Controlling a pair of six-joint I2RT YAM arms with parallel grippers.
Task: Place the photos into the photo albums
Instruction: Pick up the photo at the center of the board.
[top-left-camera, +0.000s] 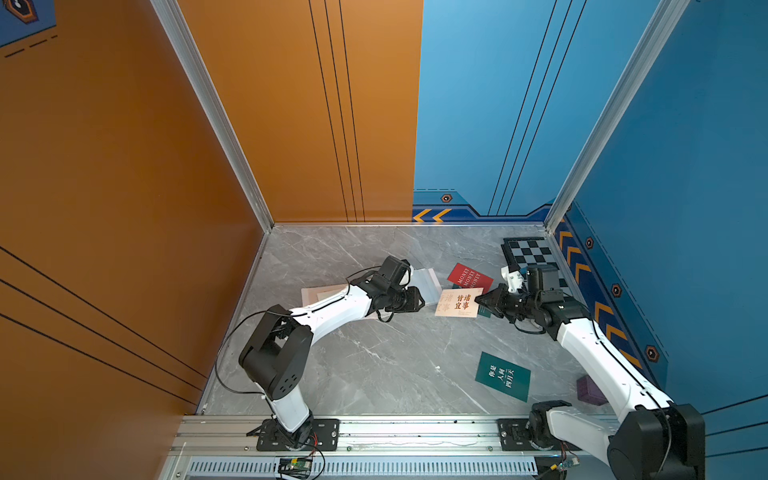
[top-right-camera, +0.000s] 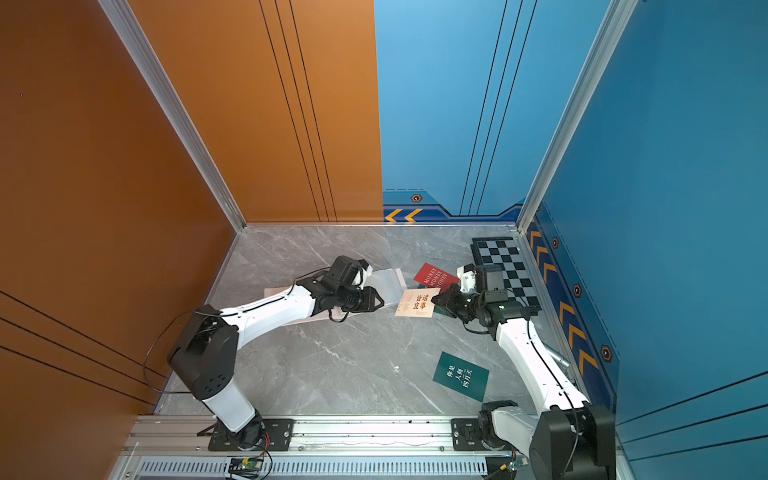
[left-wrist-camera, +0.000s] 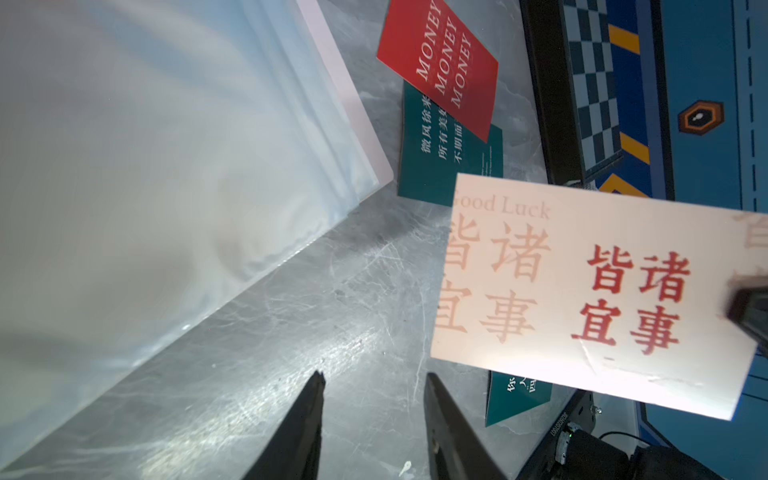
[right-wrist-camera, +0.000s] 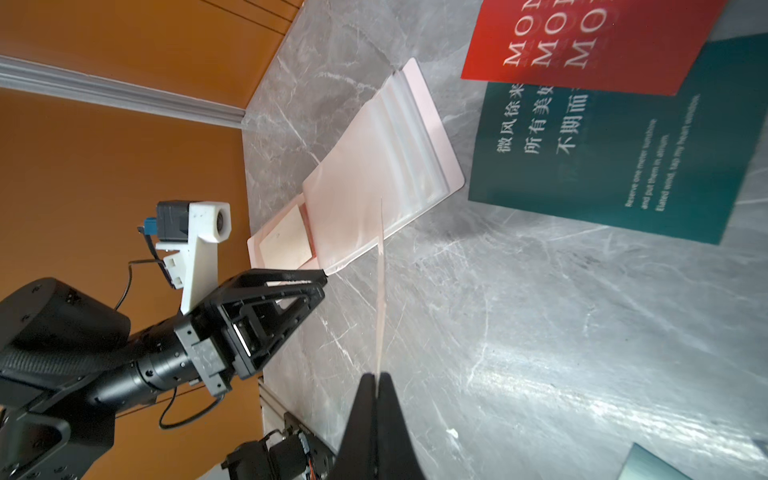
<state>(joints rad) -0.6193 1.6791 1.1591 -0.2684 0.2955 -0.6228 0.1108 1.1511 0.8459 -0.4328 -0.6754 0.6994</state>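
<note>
Both arms reach from the near rail (top-left-camera: 374, 432) in both top views, left arm (top-left-camera: 328, 311) low across the one photo album (top-left-camera: 429, 279), right arm (top-left-camera: 582, 345) bent toward it. Four cards: cream card (top-left-camera: 459, 302) just beside the album, red card (top-left-camera: 469, 276) past it, green card (top-left-camera: 503, 376) well apart. Left wrist: left jaws parted partway, holding nothing, over tabletop (left-wrist-camera: 291, 311) beside the album; red card overlaps a second green card (left-wrist-camera: 432, 174). Right wrist: right jaws pinched tight on the cream card's edge, off the tabletop.
</note>
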